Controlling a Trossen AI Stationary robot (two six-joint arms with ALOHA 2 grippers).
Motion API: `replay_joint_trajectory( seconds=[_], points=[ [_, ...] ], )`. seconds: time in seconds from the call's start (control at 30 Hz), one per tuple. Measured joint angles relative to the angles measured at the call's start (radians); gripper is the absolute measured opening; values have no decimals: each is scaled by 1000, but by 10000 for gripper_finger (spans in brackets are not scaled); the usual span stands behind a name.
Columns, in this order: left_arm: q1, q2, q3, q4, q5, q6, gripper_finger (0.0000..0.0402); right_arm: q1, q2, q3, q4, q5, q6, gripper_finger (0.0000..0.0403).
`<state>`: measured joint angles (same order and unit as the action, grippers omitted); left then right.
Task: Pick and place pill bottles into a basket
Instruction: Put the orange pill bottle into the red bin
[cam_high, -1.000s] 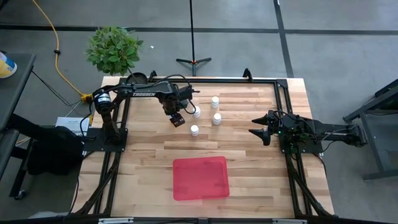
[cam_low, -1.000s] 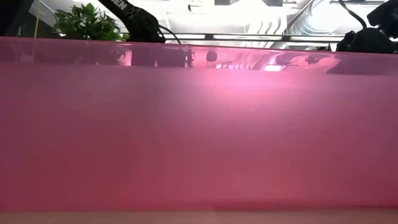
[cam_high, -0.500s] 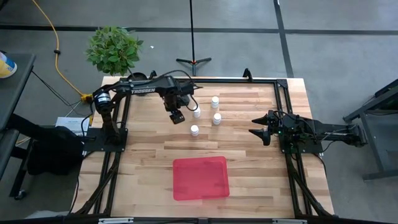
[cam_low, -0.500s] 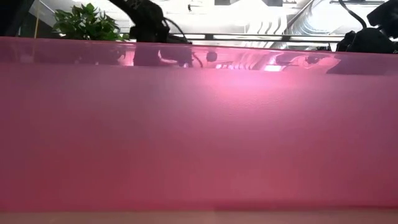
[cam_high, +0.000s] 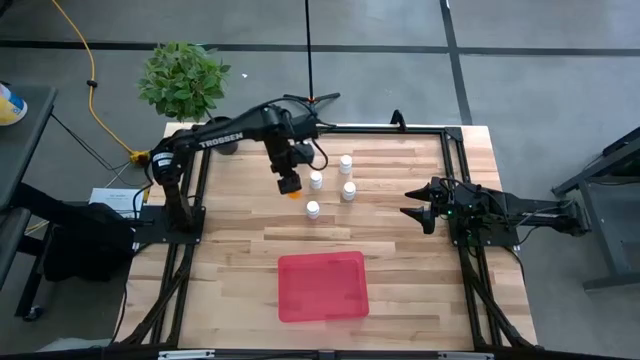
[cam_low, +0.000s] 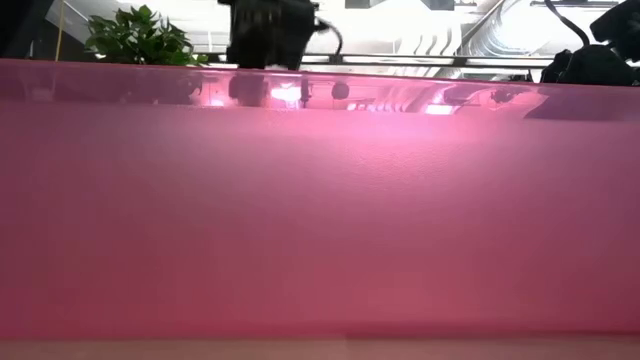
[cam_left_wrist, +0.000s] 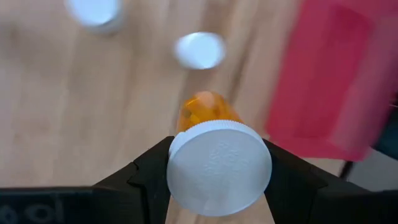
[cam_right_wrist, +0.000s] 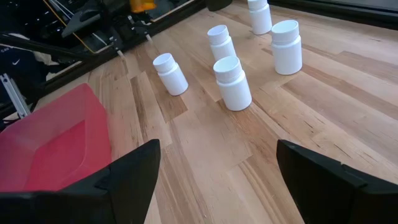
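The tray (cam_high: 322, 286) lies nearest, at 6 o'clock on the table (cam_high: 240, 260), with nothing in it so far as the overhead view shows. At 3 o'clock the right gripper (cam_high: 410, 214) waits low at the table's edge, fingers spread wide and empty. Toward 12 o'clock five white bottles (cam_high: 313, 209) stand upright in a loose cluster, near one another but not touching. Just beside them, at about 11 o'clock, the left gripper (cam_high: 290, 186) hangs above the wood, its fingers (cam_left_wrist: 146, 171) pinched partway in on the white cap of the orange bottle (cam_left_wrist: 208, 111) (the body dangles free below the cap). I judge the bottle light and stiff, its smooth plastic somewhat slippery; the ribbed cap rim is the surest hold, though a cap-only grip may let the body swing on the way to the tray.
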<state>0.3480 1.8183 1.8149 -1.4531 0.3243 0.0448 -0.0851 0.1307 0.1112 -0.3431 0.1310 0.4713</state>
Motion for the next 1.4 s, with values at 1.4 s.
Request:
replay_joint_trajectory(
  seconds=[1.4],
  points=[
    [-670,183,110,501,-313,-234,255,0,26,-2,15,-35,28,312]
  ],
)
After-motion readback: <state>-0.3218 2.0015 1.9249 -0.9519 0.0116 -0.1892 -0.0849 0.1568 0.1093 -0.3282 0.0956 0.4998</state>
